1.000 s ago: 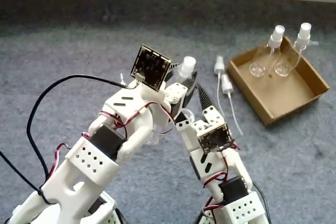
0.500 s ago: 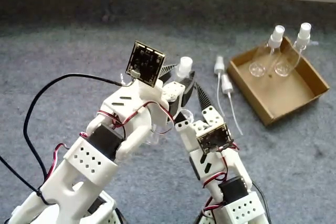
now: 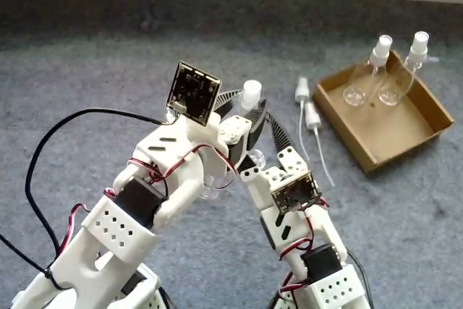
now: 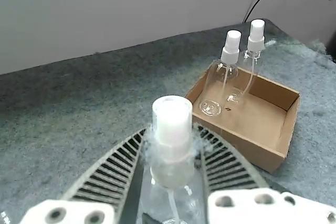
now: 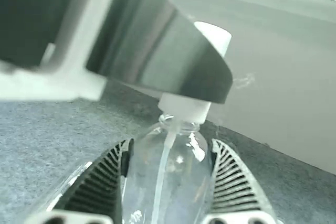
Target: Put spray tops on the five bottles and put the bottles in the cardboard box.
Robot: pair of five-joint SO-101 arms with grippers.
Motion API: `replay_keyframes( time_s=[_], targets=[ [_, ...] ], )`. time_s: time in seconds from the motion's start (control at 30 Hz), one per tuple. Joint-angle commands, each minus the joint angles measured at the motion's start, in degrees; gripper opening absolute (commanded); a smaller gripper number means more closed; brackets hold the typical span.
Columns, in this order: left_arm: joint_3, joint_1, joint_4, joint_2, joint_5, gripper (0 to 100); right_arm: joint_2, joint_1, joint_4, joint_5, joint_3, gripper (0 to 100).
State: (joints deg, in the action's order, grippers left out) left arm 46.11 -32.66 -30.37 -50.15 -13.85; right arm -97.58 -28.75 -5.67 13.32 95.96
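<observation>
A clear bottle (image 5: 167, 174) stands upright between the fingers of my right gripper (image 5: 168, 182), which is shut on its body. Its white spray top (image 4: 171, 121) sits on the neck, and my left gripper (image 4: 171, 153) is shut around that top from the side. In the high view both grippers meet at mid-table: left gripper (image 3: 249, 108) on the spray top (image 3: 251, 93), right gripper (image 3: 255, 153) on the bottle (image 3: 255, 158). The cardboard box (image 3: 396, 129) lies to the right and holds two capped bottles (image 3: 362, 81) (image 3: 396, 85).
Two loose spray tops (image 3: 302, 90) (image 3: 312, 115) with long dip tubes lie on the grey carpet just left of the box. A black cable (image 3: 51, 150) loops off the left arm. The box (image 4: 262, 116) and its bottles (image 4: 220, 85) lie beyond the held top.
The left arm's wrist has swung a little to the left and turned, carrying the spray top slightly left. The right arm and the bottle have stayed where they were.
</observation>
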Motion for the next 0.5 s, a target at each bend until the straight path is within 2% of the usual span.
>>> replay_keyframes(
  time_s=[0.0,0.23,0.37,0.47],
  targets=[
    [1.6,0.3,-0.3,-2.0,-0.4,0,-0.9,-0.2,0.3,0.5,6.0,3.0],
    [5.5,0.4,0.0,-6.1,-0.4,0,-0.9,-0.2,0.2,0.5,6.0,3.0],
    [7.5,0.7,4.6,-5.8,-0.3,0,-0.9,-0.3,0.2,0.4,6.0,3.0],
    [7.4,0.3,6.2,-3.9,3.2,0,-0.9,-0.3,0.1,0.4,6.0,3.0]
  ],
)
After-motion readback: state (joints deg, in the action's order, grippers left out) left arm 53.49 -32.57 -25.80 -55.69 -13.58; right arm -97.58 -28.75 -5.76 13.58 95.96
